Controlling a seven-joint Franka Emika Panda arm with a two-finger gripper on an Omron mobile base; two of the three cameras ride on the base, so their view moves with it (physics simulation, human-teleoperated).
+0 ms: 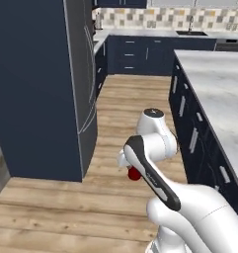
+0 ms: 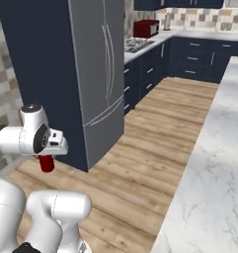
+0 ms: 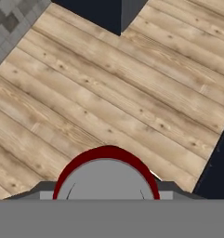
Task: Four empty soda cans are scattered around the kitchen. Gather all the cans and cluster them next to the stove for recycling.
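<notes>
Left base view: the white arm (image 1: 189,207) bends over a wood floor (image 1: 125,113) between a tall grey fridge (image 1: 81,79) on the left and a long marble worktop (image 1: 219,94) on the right.
Things around: navy cabinets (image 1: 140,54) run along the far wall under a tile wall (image 1: 160,19) of many colours. A sink (image 1: 191,33) sits in the far worktop.
In the way: the fridge stands near the arm on one side and the navy drawers (image 1: 194,133) under the marble worktop stand near it on the other.
Right base view: the stove (image 2: 138,45) is far off, set in a worktop past the fridge, with a red box-shaped thing (image 2: 146,28) just behind it.
Floor: light wood planks, seen below the can in the hand view (image 3: 108,93).
Hand: the hand (image 2: 47,159) hangs under the white wrist, high over the floor. It is closed a fair way around a red can.
Soda can: the red soda can (image 2: 47,163) sits in the hand, upright, above the floor and well apart from the stove. In the hand view its grey top with a red rim (image 3: 106,179) is right at the bottom.
</notes>
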